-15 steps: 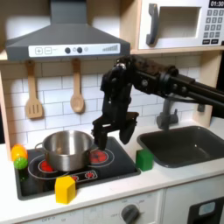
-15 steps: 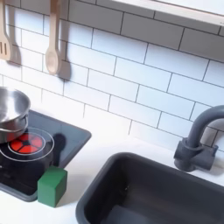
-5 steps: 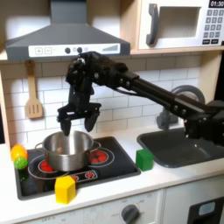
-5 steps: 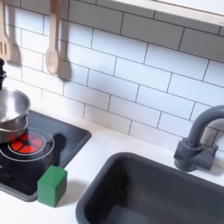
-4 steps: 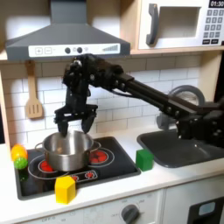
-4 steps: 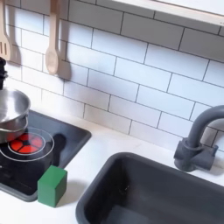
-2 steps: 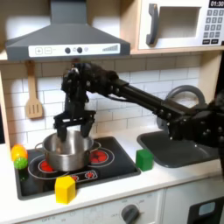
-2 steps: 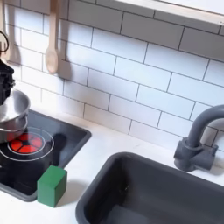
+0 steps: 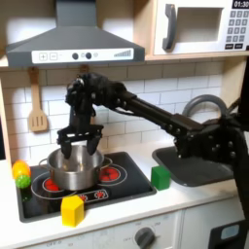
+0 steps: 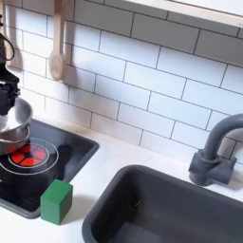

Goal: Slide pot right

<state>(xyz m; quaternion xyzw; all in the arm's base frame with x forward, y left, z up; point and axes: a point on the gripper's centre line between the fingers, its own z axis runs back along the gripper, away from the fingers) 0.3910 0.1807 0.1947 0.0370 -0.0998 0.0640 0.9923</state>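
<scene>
Gripper (image 9: 75, 146) fingers spread wide over shiny silver round metal pot (image 9: 75, 167) rim — lower, clamp far wall firmly, drag smoothly toward first exterior view's right.

On my screen the pot (image 9: 76, 167) is shiny silver, sitting on a black stovetop (image 9: 126, 185) with red ring patterns for the burners (image 10: 26, 158). The arm (image 9: 146, 107) and its gripper (image 9: 77, 148) are black all over. In front I see a yellow block (image 9: 72, 209), and a green block (image 9: 160, 177) off to the first exterior view's right (it reads darker green in the second exterior view (image 10: 56, 202)). At the stove's edge there is something yellow and green (image 9: 20, 174), too blurred for me to name. The wall (image 10: 142, 85) is white tile in a brick pattern, the spoons (image 9: 37, 101) pale wood, the sink (image 10: 171, 209) dark grey.
</scene>
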